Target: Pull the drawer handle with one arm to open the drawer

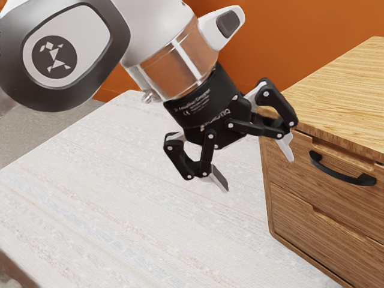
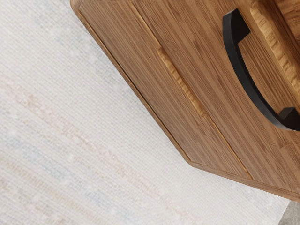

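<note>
pale whitewashed wood-grain table top (image 1: 90, 198) lies nearest, streaked with faint grey and tan lines, and the wrist view shows the same surface (image 2: 70, 140) under the hand. above it hangs the black two-finger gripper (image 1: 254, 165) on the white arm. its fingers are spread wide apart with nothing between them. one silver-tipped finger (image 1: 217, 179) points down toward the table. the other (image 1: 288, 147) sits right at the front corner of the cabinet, and i cannot tell whether it touches. white lettering on the gripper's black body reads as robotiq, with a smaller line above it too small to make out. a white angular emblem sits on a dark disc on the arm's big grey joint (image 1: 54, 54).

just beyond the fingers, at the exterior view's right, a light oak two-drawer cabinet (image 1: 342, 84) stands on the table. the upper drawer (image 1: 300, 162) carries a black curved bar handle (image 1: 339, 171), which lies a little to the right of the nearer fingertip and apart from it. in the wrist view the handle (image 2: 248, 79) arches across the drawer's grained front. the lower drawer (image 1: 324, 228) has a plain front. both fronts sit flush with the frame, so their insides are hidden.

farther back is a strip of grey floor (image 1: 36, 132), then a flat orange wall (image 1: 288, 36).
</note>
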Robot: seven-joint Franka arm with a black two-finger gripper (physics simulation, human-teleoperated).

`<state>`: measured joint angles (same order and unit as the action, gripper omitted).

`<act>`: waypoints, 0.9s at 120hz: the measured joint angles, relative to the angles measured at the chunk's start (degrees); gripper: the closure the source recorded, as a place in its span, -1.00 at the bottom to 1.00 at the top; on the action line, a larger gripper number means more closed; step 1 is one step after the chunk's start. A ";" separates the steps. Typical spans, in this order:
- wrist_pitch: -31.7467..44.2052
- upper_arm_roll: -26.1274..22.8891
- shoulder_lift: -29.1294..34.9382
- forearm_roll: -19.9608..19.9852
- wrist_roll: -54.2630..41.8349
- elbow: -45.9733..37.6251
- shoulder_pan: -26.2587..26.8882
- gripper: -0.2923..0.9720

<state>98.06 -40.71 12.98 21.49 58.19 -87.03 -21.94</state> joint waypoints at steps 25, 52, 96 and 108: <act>0.26 -1.98 -2.24 -7.27 1.05 3.00 0.01 -0.54; 0.66 -7.31 -5.11 -13.89 2.32 3.61 -0.02 -0.54; 8.41 -13.00 -9.55 -14.78 4.29 4.83 0.01 -0.54; 10.11 -13.22 -10.51 -14.78 4.76 4.63 0.63 -0.54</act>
<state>108.17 -53.93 2.47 6.71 62.95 -82.40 -21.31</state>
